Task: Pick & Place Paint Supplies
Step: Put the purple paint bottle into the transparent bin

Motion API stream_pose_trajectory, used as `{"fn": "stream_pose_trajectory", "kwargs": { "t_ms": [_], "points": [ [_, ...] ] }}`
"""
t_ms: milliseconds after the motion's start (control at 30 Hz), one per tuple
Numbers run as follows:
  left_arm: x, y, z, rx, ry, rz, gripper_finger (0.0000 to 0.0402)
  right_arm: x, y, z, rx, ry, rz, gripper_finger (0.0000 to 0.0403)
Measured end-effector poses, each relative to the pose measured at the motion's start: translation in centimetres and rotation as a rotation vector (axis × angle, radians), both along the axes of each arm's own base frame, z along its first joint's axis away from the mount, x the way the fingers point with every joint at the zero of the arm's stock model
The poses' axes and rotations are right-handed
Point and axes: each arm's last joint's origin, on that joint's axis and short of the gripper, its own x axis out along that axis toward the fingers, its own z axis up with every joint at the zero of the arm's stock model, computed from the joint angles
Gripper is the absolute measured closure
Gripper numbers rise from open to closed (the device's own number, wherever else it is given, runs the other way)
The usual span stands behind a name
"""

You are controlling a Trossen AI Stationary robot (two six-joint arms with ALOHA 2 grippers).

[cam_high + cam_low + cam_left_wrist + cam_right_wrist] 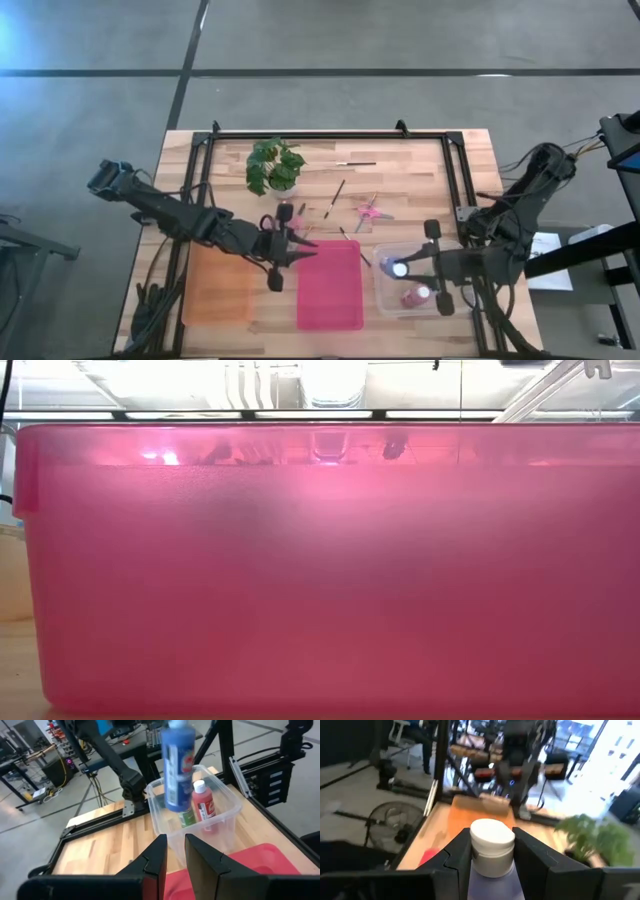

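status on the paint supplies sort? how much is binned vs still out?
Done: red bottle and a green one stand in the clear bin. In hand: right gripper holds the blue bottle over that bin. Left: scissors and brushes remain on the table.

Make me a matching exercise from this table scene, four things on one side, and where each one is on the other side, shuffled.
Things:
1. blue bottle
2. red bottle
3. plant
4. left gripper

Places:
A. standing in the clear bin
B. at the table's far side, left of the brushes
C. over the pink tray's far-left corner, its fingers close together with nothing visible between them
D. held by the right gripper above the clear bin

Pairs: 1-D, 2-A, 3-B, 4-C
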Motion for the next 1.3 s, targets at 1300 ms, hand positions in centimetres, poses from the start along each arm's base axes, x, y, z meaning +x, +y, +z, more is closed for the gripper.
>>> {"fn": "stream_pose_trajectory", "kwargs": {
  "t_ms": [1300],
  "points": [
    [0.0,-0.2,0.0,-0.030,0.001,-0.054,0.0326,-4.6,-5.0,-16.1,0.381,-0.079,-0.086,0.0294]
  ]
}}
